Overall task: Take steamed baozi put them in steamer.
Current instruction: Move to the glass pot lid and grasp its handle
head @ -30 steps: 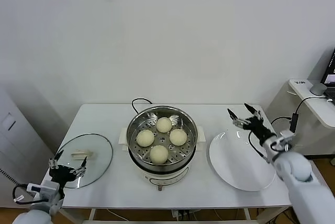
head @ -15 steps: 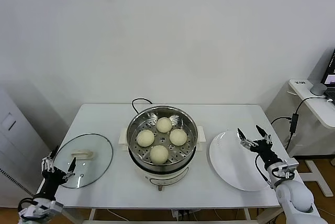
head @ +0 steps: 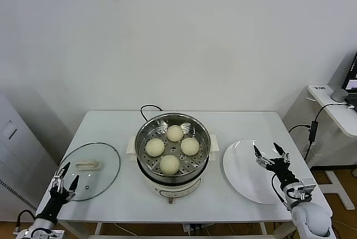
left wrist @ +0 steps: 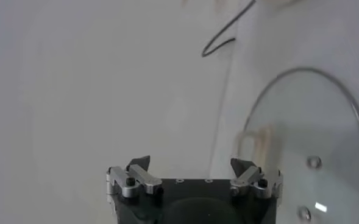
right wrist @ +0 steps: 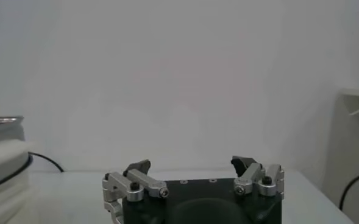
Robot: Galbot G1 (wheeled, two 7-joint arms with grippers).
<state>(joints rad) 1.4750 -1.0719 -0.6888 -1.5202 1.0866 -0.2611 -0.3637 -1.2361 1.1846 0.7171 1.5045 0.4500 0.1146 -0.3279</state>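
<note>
At the near edge of the table (head: 245,205) both arms hang low and empty: the left gripper (head: 63,177) by the front left corner, its fingers spread apart, and the right gripper (head: 271,156) over the right side of the white plate (head: 245,177), fingers likewise splayed and holding nothing. The plate is bare. Beside the left gripper lies the flat glass lid (head: 89,171) with its pale handle up.

In the middle stands the steamer (head: 173,145), and all four steamed baozi (head: 169,164) already sit on its perforated tray, spaced apart in a rough diamond. They look soft, light and a little tacky, so I'd judge a gentle pinch across the widest part of the dome is the safe hold; a hard squeeze would dent them. The loading seems finished.

A black cord (head: 149,109) loops behind the pot. The tabletop is smooth white, set against a plain pale wall, with a second white desk (head: 334,102) off to the right.
</note>
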